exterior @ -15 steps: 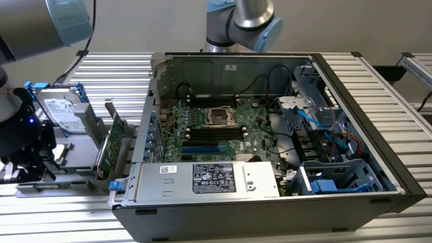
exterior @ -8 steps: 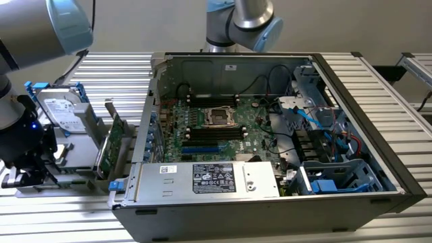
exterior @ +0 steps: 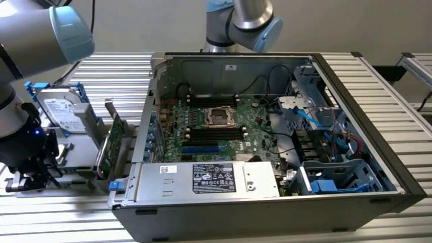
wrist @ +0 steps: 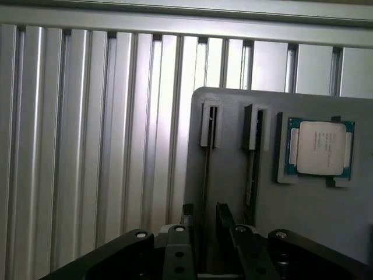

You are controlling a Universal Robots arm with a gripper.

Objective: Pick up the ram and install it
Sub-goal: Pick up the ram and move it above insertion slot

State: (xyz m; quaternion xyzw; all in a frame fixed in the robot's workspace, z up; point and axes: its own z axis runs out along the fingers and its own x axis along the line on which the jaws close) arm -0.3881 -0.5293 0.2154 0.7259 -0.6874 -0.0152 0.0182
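The ram (wrist: 206, 169) stands on edge in a slot of a grey holder (wrist: 233, 116), seen as a thin dark strip. My gripper (wrist: 206, 211) is open, one finger on each side of the ram's near end, with a gap on both sides. A second stick (wrist: 251, 175) stands in the neighbouring slot. In the exterior view my gripper (exterior: 28, 174) hangs low over the holder (exterior: 74, 152) at the exterior view's left, beside the open computer case (exterior: 351, 76). The motherboard's black memory slots (exterior: 216, 134) lie inside the case above and below the processor socket (exterior: 219, 115).
A processor chip (wrist: 319, 149) lies in a recess of the holder. A silver hard drive with blue rails (exterior: 60, 109) stands behind my gripper, and a green expansion card (exterior: 111, 144) stands between my gripper and the case. A second robot arm (exterior: 243, 20) stands behind the case. The table is ribbed aluminium (wrist: 87, 146).
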